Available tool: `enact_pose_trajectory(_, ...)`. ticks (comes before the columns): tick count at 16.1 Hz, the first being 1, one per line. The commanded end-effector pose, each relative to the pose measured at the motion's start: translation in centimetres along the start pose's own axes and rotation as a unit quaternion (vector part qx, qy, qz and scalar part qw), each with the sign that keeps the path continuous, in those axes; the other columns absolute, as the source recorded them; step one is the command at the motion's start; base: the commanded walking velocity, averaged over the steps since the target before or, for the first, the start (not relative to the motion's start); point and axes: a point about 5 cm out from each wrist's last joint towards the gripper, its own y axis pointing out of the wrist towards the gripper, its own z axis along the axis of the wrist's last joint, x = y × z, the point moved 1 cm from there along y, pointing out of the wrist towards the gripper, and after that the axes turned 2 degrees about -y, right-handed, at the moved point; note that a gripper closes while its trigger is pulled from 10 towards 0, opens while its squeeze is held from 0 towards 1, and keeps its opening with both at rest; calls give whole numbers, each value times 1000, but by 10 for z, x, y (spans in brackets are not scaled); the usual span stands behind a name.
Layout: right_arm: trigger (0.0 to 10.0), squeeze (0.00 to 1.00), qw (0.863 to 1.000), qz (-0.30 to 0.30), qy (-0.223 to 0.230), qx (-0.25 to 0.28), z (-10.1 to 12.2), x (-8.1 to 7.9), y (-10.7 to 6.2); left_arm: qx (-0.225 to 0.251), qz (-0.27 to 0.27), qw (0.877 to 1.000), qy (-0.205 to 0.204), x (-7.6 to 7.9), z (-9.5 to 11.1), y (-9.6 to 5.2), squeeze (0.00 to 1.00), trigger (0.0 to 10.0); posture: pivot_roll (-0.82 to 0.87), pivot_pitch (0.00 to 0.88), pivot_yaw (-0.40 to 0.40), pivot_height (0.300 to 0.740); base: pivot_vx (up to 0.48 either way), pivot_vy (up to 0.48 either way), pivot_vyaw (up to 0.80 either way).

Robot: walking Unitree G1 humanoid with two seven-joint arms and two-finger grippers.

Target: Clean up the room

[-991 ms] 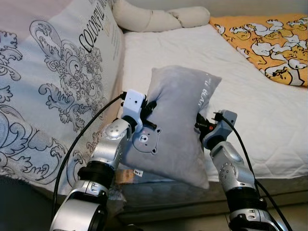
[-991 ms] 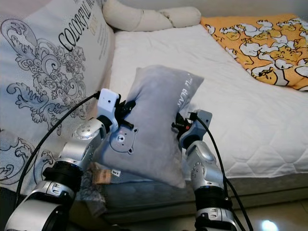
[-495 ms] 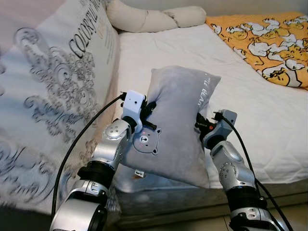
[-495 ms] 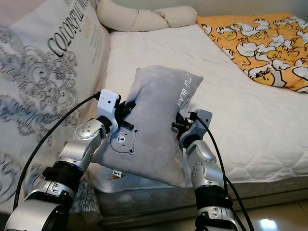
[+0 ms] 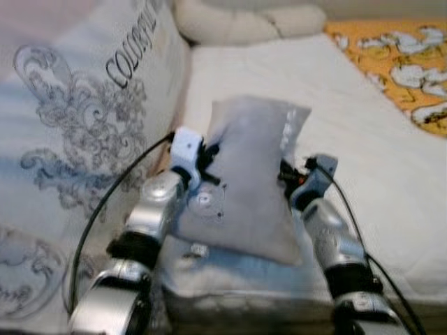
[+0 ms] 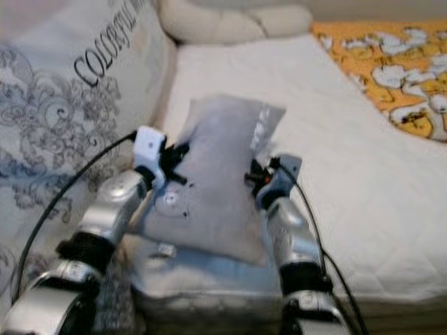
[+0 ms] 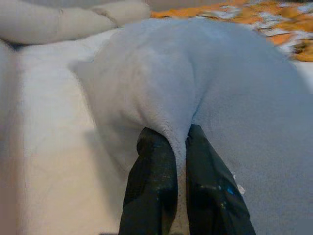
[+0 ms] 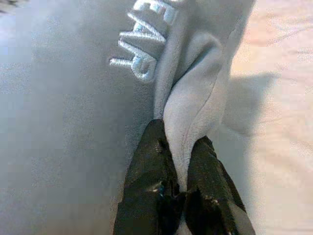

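A grey pillow (image 5: 251, 174) with a small bear patch and white lettering hangs between my two arms, above the near edge of the white mattress (image 5: 363, 146). My left gripper (image 7: 178, 139) is shut on a fold of the pillow's left edge. On the opposite edge, beside the lettering, my right gripper (image 8: 181, 139) is shut on the seam. In the eye views the left gripper (image 5: 208, 155) and right gripper (image 5: 285, 171) sit at either side of the pillow, which is tilted with its top leaning away from me.
A large white cushion (image 5: 77, 139) printed with grey scrollwork and black letters leans at the left. A cream bolster (image 5: 244, 21) lies at the head of the bed. An orange blanket (image 5: 405, 63) with white cartoon figures covers the far right. The bed's front edge (image 5: 230, 307) is directly below my arms.
The whole picture has shifted and blurred, so the camera moved; the bed looks closer. Both grippers keep their hold on the pillow, which now sits a little higher in the picture.
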Motion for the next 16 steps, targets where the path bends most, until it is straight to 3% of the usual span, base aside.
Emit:
enact_pose_trajectory(1, 10000, 0, 1000, 5, -1, 15, 7, -4, 2, 24, 12, 1000, 11, -10, 13, -1, 0, 10000, -12, 0, 54, 740, 364, 0, 0)
enact_pose_trajectory(3, 10000, 0, 1000, 15, 13, 10, 5, -5, 1, 22, 11, 1000, 17, -9, 14, 0, 0, 10000, -12, 0, 54, 740, 169, 0, 0)
enact_pose_trajectory(4, 10000, 1000, 1000, 14, -1, -1, 0, -3, -1, 18, 1, 999, 35, -7, 14, 0, 0, 10000, -16, 0, 51, 740, 0, 0, 0)
enact_pose_trajectory(8, 10000, 1000, 997, -16, -72, -32, -15, 14, -7, 9, 17, 997, 80, -18, 17, -3, 0, 10000, -19, 0, 50, 740, 0, 0, 0)
enact_pose_trajectory(12, 10000, 1000, 995, 5, -87, -40, -16, 25, -18, -15, 42, 986, 160, -37, 33, -7, 0, 10000, -16, 0, 47, 740, 0, 0, 0)
enact_pose_trajectory(14, 10000, 1000, 990, 88, -102, -48, -14, 15, -23, -29, 75, 975, 208, -53, 46, -7, 0, 10000, -20, 0, 49, 740, 0, 0, 0)
enact_pose_trajectory(16, 10000, 1000, 975, 187, -115, -46, -9, 0, -32, -40, 94, 964, 247, -63, 53, -7, 0, 10000, -23, 0, 51, 740, 0, 0, 0)
